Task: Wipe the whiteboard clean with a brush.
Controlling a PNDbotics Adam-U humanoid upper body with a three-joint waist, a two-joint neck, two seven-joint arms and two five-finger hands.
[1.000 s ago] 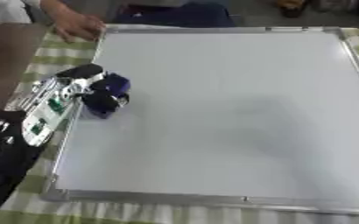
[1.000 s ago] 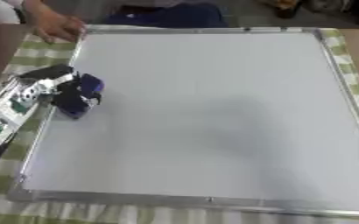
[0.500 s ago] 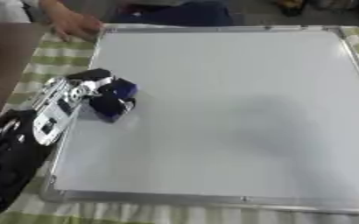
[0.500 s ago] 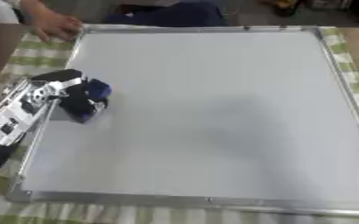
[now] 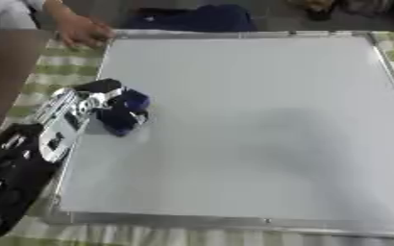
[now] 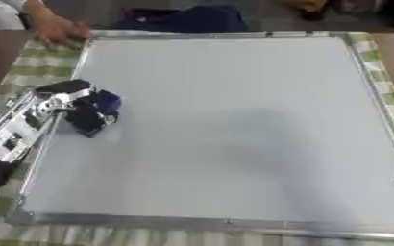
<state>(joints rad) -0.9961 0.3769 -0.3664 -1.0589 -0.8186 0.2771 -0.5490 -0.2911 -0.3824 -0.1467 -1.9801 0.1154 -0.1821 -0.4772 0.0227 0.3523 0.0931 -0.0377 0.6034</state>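
while my left hand [image 5: 82, 103] curls round the blue brush [image 5: 123, 113], it looks light and soft-faced, best held across its back. my arm reaches in from the lower left, pressing it on the whiteboard [image 5: 259, 115] near its left edge. farther off, a person's hand [image 5: 82, 31] rests at the board's corner.

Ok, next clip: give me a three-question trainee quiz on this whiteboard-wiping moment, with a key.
1. True or false: the left hand is curled round the blue brush.
2. Where on the whiteboard is the brush? A: near its left edge. B: at its centre. C: at its far right corner.
3. Fill the gap: a person's hand rests at the board's far ____ corner.

Key: 1 true. 2 A. 3 left.
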